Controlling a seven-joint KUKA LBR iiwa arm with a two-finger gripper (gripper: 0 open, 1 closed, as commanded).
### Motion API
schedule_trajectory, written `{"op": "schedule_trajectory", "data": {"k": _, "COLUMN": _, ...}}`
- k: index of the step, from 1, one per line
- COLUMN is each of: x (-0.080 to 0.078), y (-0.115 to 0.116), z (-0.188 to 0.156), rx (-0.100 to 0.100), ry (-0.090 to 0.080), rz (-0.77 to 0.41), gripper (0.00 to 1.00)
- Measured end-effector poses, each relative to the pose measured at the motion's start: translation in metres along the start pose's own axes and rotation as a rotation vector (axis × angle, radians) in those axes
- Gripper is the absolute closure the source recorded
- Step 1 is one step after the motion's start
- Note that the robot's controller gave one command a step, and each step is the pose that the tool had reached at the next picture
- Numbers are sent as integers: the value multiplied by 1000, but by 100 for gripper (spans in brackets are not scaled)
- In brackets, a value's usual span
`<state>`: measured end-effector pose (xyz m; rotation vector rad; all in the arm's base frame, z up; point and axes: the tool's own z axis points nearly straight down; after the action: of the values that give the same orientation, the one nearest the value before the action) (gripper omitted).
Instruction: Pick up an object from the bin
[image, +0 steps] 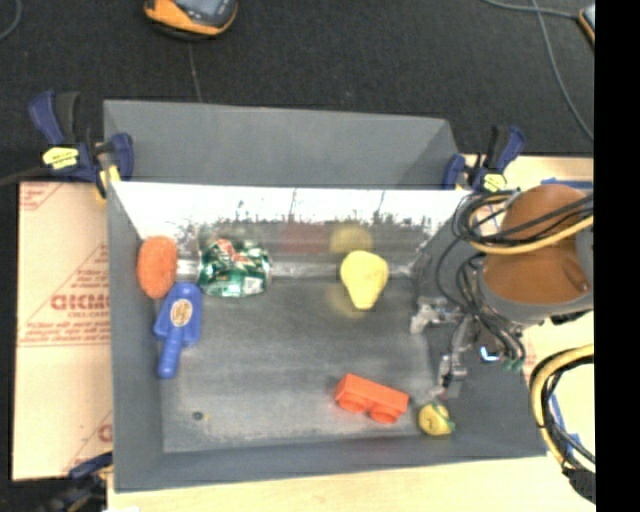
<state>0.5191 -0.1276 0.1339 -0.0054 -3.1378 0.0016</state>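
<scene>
On my feed: orange ball, blue toy, crushed green can at left; yellow pear centre; orange block nearer front.

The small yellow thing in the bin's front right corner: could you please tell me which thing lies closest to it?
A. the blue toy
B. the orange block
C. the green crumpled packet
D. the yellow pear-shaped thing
B: the orange block lies just beside the small yellow thing along the bin's front wall, while the other three lie farther back.
</scene>
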Motion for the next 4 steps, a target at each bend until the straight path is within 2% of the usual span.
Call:
{"op": "schedule_trajectory", "data": {"k": 1, "x": -2, "y": 0, "z": -3, "rx": 2, "ry": -6, "rz": -4, "gripper": 0}}
{"op": "schedule_trajectory", "data": {"k": 2, "x": -14, "y": 29, "z": 28, "rx": 0, "ry": -9, "rz": 60, "gripper": 0}}
{"op": "schedule_trajectory", "data": {"k": 3, "x": 33, "y": 61, "z": 25, "rx": 6, "ry": -26, "rz": 26, "gripper": 0}}
{"op": "schedule_trajectory", "data": {"k": 4, "x": 14, "y": 56, "z": 64, "rx": 0, "ry": -20, "rz": 133, "gripper": 0}}
